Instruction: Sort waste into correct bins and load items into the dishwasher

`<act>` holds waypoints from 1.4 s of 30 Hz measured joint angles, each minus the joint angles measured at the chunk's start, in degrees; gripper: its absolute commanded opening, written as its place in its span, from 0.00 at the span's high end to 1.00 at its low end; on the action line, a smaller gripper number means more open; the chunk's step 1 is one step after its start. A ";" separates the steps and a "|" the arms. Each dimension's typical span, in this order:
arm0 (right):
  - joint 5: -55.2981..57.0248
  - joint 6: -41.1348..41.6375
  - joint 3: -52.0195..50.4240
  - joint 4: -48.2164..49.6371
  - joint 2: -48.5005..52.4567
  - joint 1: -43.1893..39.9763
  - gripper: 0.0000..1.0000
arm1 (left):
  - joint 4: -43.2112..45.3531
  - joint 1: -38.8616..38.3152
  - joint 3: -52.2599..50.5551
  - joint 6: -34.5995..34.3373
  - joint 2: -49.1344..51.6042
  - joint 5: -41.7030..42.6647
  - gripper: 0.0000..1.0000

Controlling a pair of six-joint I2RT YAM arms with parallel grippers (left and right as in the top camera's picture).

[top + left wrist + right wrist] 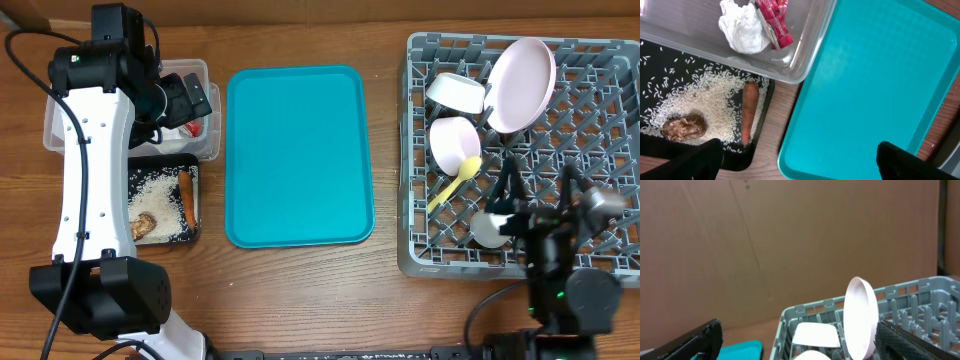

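Our left claw (pixel 800 162) and right claw (pixel 538 196) are hanging wide and empty. Left of the teal tray (pixel 300 155), the clear tub (pixel 685 25) is keeping wrapper (pixel 772 20) and napkin (pixel 742 27) apart from carrot (pixel 749 110) and rice (pixel 710 105) in the black tray (pixel 662 67). Right of it, pegs in the dish rack (pixel 600 130) are seemingly propping the plate (pixel 522 84).

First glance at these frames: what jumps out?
The big teal tray sits mid-table. To its right, the grey dish rack holds the pink plate on edge, plus a yellow spoon. To its left, a carrot and rice lie in the black tray, beside a clear tub with napkin and red wrapper.
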 measured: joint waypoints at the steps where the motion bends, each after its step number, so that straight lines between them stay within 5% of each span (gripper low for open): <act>1: -0.13 -0.04 -2.75 2.05 -1.44 0.00 0.00 | 0.00 0.00 0.00 0.00 0.00 0.00 0.00; 12: -0.39 -0.02 -19.08 6.86 -13.62 0.00 0.00 | 0.00 0.00 0.00 0.02 0.00 0.00 0.00; 29: -0.96 -0.02 -19.17 -5.09 -17.29 0.04 0.00 | 0.00 0.00 0.00 0.00 0.00 0.00 0.00; 42: -1.22 0.00 -19.17 -5.11 -17.29 0.04 0.00 | 0.00 0.00 0.00 0.00 0.00 0.00 0.00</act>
